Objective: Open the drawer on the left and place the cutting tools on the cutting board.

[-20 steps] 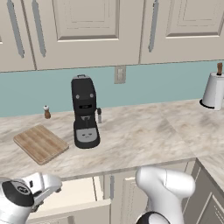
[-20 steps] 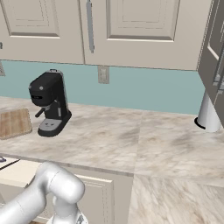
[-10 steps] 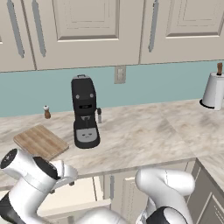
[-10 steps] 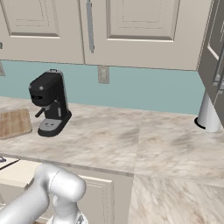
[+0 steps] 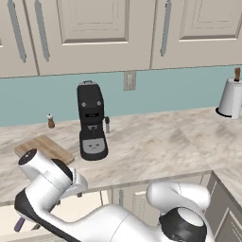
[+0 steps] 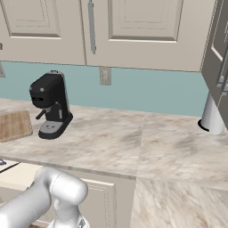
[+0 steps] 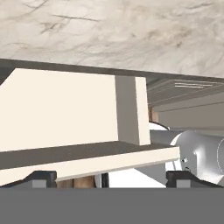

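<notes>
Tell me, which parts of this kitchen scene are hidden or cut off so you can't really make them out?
- Drawer: left base view, the white arm covers most of its inside.
- Purple-handled tool: left base view, just one end pokes out from under the arm.
- Cutting board: right base view, cut off by the left edge.
- Gripper: hand view, open; the drawer's wall blocks what lies beyond.

Counter layout, left base view
Cutting board (image 5: pixel 44 148) at left centre, coffee machine (image 5: pixel 91 121) right of it; open drawer (image 5: pixel 90 208) below.
</notes>
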Controlling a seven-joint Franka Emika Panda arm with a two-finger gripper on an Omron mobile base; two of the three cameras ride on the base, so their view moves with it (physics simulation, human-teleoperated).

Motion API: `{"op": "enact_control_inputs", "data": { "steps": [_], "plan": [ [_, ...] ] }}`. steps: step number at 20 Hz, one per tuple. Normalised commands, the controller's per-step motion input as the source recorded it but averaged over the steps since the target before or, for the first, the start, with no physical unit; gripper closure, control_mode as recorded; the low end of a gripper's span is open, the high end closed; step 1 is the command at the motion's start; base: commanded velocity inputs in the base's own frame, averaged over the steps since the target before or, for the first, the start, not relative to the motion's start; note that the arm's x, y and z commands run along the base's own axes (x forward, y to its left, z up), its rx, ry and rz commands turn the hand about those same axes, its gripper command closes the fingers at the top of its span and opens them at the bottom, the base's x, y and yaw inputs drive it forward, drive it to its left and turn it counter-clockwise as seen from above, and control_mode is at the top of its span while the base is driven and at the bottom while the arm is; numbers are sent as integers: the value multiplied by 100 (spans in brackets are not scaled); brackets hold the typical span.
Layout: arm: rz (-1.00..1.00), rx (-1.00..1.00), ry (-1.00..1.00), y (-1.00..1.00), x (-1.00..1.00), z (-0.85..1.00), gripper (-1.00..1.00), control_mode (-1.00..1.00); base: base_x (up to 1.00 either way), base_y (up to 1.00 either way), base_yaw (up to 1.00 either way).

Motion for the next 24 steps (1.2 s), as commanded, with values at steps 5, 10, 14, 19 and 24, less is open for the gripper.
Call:
{"op": "enact_control_inputs", "data": {
  "steps": [5, 10, 14, 19, 24],
  "plan": [
    [4, 3, 8, 0, 7, -49, -100, -100, 0, 0, 0],
    [7, 0, 4, 3, 19, -32, -100, -100, 0, 0, 0],
    [8, 0, 2, 3, 15, -24, -100, -100, 0, 0, 0],
    [9, 1, 3, 11, 7, -32, -100, -100, 0, 0, 0],
    [12, 8, 5, 16, 5, -33, -100, -100, 0, 0, 0]
  ]
}}
